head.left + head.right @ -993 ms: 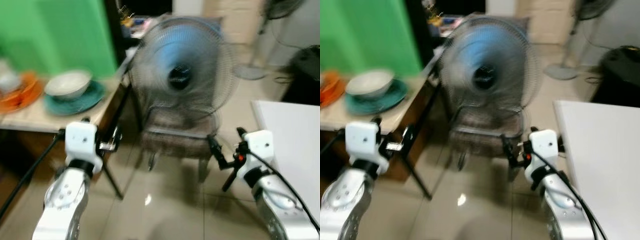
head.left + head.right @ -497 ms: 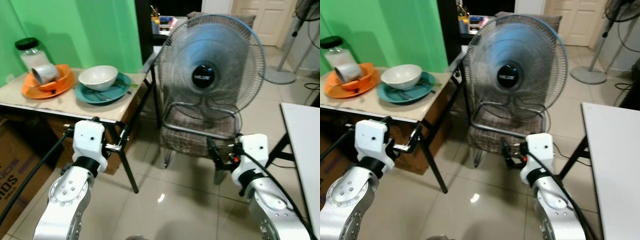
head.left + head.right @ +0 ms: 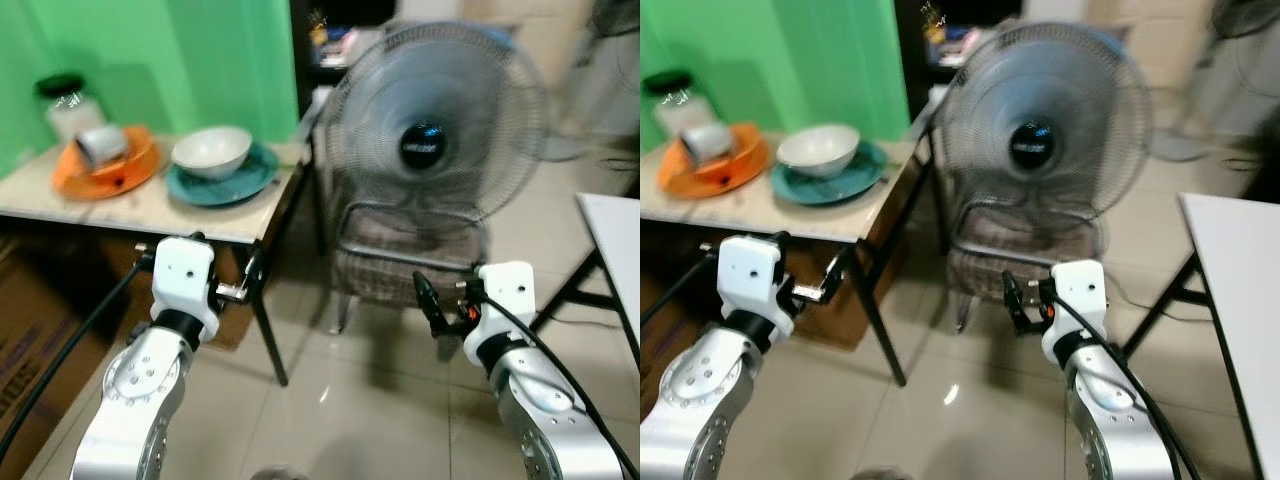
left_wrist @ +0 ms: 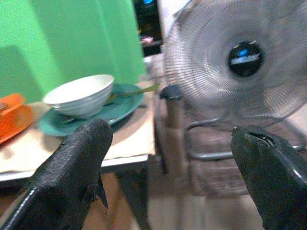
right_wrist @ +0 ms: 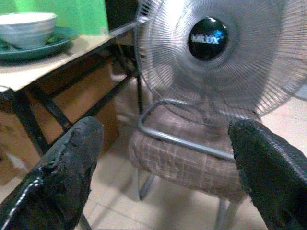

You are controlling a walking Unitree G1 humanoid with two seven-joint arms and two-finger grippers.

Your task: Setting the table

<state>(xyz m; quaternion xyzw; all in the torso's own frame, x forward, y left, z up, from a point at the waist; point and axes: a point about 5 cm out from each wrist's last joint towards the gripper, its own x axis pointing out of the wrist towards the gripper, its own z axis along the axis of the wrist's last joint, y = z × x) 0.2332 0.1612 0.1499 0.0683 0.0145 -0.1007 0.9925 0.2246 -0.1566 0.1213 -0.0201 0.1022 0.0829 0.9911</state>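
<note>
Compared with half a second ago, my head camera has swung a little, so the whole scene sits shifted and slightly blurred; the dishes themselves have not moved on the desk.

Going from the big things down: a standing fan [image 3: 437,130] rests on a checked chair [image 3: 408,268] straight ahead of me, and it takes up the middle of my view. A white table [image 3: 1238,290] edges in on my right. To my left stands the desk [image 3: 130,212] against the green wall, and it carries everything I need. On it I see an orange plate [image 3: 98,172] with a grey cup [image 3: 100,146] lying tipped on it and a jar [image 3: 63,101] just behind, then a teal plate [image 3: 222,178] holding a white bowl [image 3: 211,151], with what looks like a utensil lying on the plate's rim.

My left gripper [image 4: 168,158] hangs in front of the desk's near corner, fingers spread wide and empty. My right gripper [image 5: 163,158] is likewise spread wide and empty, and faces the chair and fan.

The relation that matters: the bowl and teal plate lie ahead, above and to the left of the left fingers, so I judge the left arm clearly nearer. The right would have to cross past the fan to reach them.
</note>
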